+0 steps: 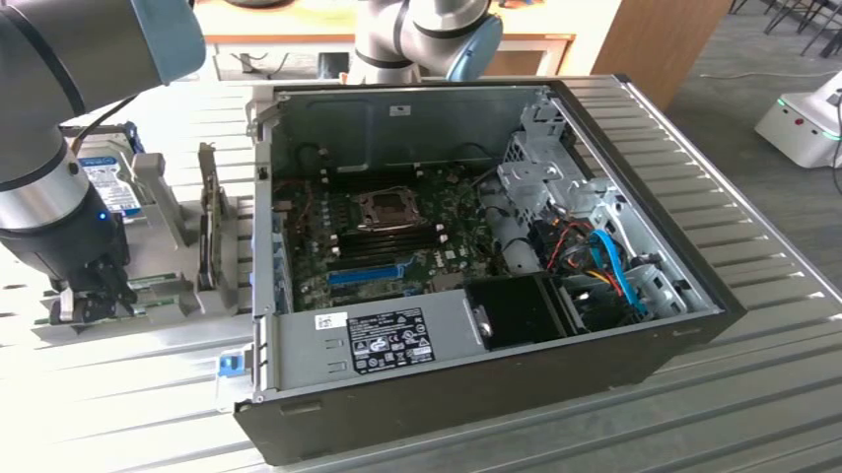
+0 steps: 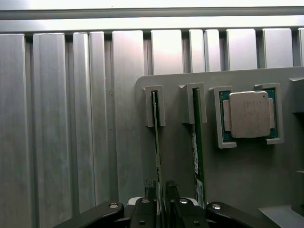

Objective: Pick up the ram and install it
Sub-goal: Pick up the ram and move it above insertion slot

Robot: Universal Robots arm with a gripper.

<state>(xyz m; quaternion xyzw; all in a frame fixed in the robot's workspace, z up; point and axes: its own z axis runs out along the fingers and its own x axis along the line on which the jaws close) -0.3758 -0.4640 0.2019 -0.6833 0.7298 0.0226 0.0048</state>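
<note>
**Ram stick bracketed in its holder: a square, centred grasp is what counts**

Ram (image 2: 156, 137) stands on its long edge in a slot of the grey holder (image 2: 247, 180), which lies on the ribbed metal table (image 2: 57, 118) at the exterior view's left, beside the open computer case (image 1: 632, 365). The gripper (image 2: 161, 192) is down over this stick. Its fingers (image 2: 151, 202) are slightly apart, one on each flat face of the board, and seem not to press on it yet. The stick looks fully seated, its far end tucked into the holder's bracket.

A second stick (image 2: 195, 137) stands in the neighbouring slot just beside the first, and a processor chip (image 2: 249, 114) rests in a square pocket further along.

The step in hand appears to be the grasp. To do it well, the fingers should close evenly on both faces, so the thin board is not pushed sideways against the slot wall. The stick sits a little nearer one finger than the other, so centring it first would probably help. The grip is best placed on the board's flat faces and clear of the neighbouring stick, which leaves little room on that side. A thin card like this is likely to twist or slip if it is pinched off-centre. The hold should be firm and square to the slot, so the board comes out without binding in the bracket.
</note>
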